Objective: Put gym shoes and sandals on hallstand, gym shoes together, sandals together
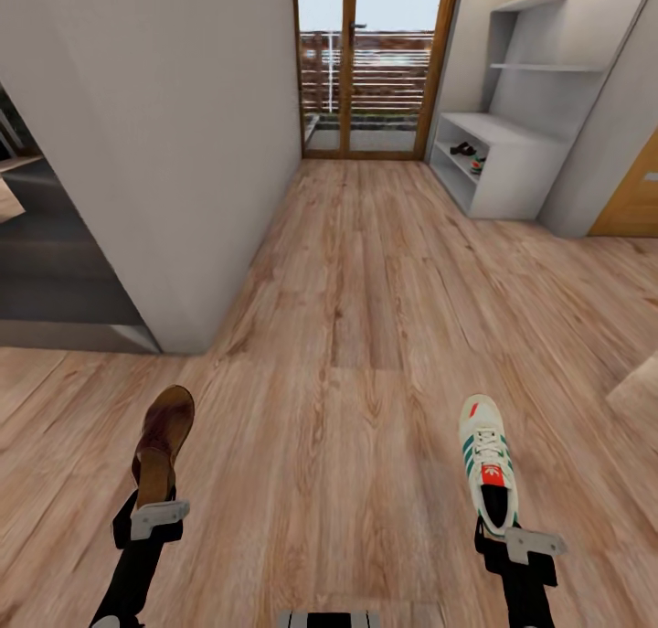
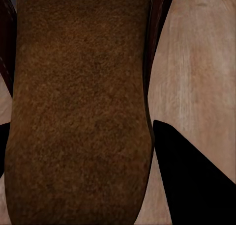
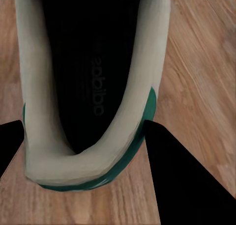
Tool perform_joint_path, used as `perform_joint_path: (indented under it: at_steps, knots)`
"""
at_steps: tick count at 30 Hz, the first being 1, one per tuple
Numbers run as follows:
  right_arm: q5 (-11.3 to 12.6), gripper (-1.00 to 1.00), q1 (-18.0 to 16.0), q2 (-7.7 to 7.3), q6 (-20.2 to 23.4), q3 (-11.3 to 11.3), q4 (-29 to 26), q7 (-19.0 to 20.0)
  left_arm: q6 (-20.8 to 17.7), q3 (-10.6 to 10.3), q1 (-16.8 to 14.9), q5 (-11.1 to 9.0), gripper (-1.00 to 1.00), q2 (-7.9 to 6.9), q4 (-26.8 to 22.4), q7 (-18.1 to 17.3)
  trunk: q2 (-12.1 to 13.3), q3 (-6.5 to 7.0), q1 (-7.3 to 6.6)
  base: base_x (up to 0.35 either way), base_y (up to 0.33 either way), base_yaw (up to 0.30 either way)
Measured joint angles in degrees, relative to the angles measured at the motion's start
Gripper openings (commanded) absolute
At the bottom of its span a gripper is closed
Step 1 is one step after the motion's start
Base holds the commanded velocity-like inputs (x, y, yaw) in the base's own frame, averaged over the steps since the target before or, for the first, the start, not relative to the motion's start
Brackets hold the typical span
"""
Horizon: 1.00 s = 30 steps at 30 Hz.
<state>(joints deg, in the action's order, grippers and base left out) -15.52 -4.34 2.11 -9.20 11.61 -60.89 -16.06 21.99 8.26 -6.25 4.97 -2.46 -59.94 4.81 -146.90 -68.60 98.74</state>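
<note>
Underfoot, warm brown wood-plank corridor floor [image 1: 366, 335] runs open from the robot to the wood-framed glass door [image 1: 370, 61] at the far end; wide clear lane down the middle. Near left, a big pale-grey wall block [image 1: 164, 153] juts in, its corner edge ending mid-left and narrowing that side. Far right, a pale-grey low shoe rack with open shelves and floating shelves above [image 1: 512, 166] stands against the wall, a tan wooden door [image 1: 635, 198] just right of it. Rack's upper open shelf holds a dark sandal [image 1: 462, 149]; beside it, a shoe with green and red [image 1: 478, 164], too small to tell more.

Near left: left gripper [image 1: 157, 509] clamped on the heel end of a dark maroon-brown sandal with tan cork footbed [image 1: 164, 441], toe pointing far; the left wrist view has the footbed [image 2: 78, 112] between the dark fingers [image 2: 196, 181].

Near right: right gripper [image 1: 512, 537] gripping the heel of a cream-white sneaker with green stripes and red tongue label [image 1: 486, 459], toe far; heel rim [image 3: 88, 161] sits between the fingers [image 3: 191, 181].
</note>
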Motion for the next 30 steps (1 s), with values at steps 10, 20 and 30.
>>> perform_joint_path:
  at_steps: [10,20,30]
  knots:
    - [0.00,-1.00,0.03,0.00,0.00,0.00,-0.08,0.00,-0.01,-0.04,0.00,0.00,-1.00,0.00,0.01,0.00,0.00,0.00,0.00,0.331,-0.042,0.000]
    - [0.00,-1.00,0.05,0.00,0.00,0.00,-0.14,0.00,-0.01,-0.01,0.00,0.00,-1.00,0.00,0.01,0.00,0.00,0.00,0.00,0.331,-0.007,0.000]
    - [0.00,-1.00,0.11,0.00,-0.02,0.00,-0.18,0.00,-0.01,-0.01,0.01,0.00,-1.00,0.00,0.01,0.00,0.00,0.00,0.00,0.331,-0.001,0.000]
